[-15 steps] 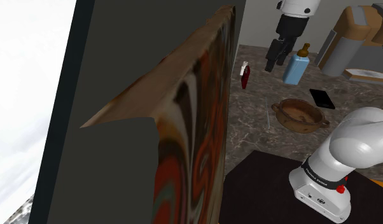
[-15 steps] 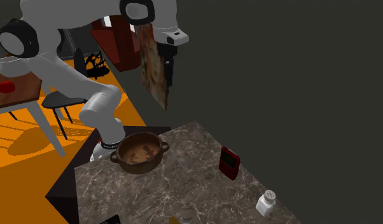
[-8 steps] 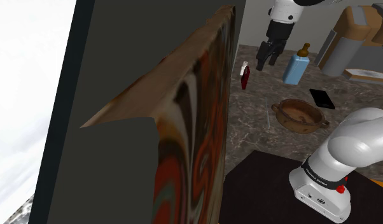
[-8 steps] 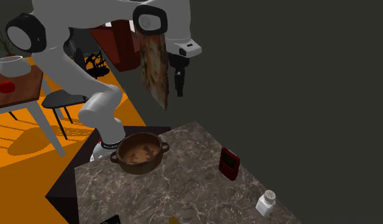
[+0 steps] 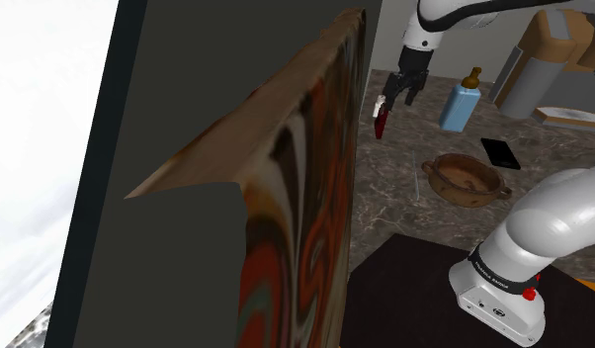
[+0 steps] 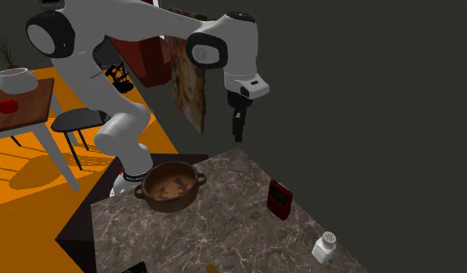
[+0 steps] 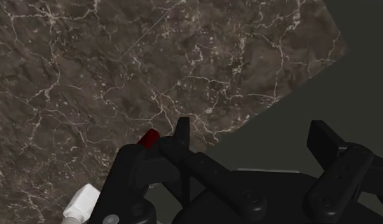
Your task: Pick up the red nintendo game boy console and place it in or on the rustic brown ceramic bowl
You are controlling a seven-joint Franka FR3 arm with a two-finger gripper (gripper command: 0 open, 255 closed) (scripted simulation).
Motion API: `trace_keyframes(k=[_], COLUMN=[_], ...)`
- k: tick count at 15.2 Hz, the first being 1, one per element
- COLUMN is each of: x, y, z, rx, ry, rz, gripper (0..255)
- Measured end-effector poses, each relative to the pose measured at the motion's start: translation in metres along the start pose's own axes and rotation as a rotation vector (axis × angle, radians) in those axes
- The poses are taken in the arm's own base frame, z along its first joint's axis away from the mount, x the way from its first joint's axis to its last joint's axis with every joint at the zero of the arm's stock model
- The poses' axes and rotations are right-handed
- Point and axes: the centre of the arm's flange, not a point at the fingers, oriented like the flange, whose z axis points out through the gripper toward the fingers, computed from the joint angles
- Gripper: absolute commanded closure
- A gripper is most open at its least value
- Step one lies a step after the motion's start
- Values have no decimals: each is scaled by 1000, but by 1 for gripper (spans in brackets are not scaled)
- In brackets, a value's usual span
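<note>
The red Game Boy (image 6: pixel 279 198) stands upright, well apart from the brown two-handled bowl (image 6: pixel 171 186).

Bench (image 6: pixel 224 233): dark brown marble, white veining.
Blue bottle (image 5: pixel 461 105): brown stopper, upright on the bench.
Black flat slab (image 5: pixel 500 151): lying flat, near the bottle, apart from it.
White shaker (image 6: pixel 325 247): upright near the bench's edge.
Swirl-patterned painting (image 6: pixel 188 85): on a dark wall.
Wooden side table (image 6: pixel 34 101): stands on an orange floor (image 6: pixel 22 202) and carries a white bowl (image 6: pixel 15 80) and a red fruit (image 6: pixel 7 105).

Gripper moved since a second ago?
Yes. In the shoulder view the gripper has shifted left, away from the blue bottle and toward the red game boy.
</note>
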Motion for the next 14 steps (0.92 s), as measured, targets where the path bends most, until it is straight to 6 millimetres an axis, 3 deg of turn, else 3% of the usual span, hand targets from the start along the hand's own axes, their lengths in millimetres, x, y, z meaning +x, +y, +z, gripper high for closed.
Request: trace_keyframes(k=[8, 12, 14], x=[68, 98, 105], y=[68, 108, 117], z=[43, 64, 70], rx=[-1, -1, -1], ry=[4, 5, 5], rz=[111, 166, 180], gripper=[0, 0, 0])
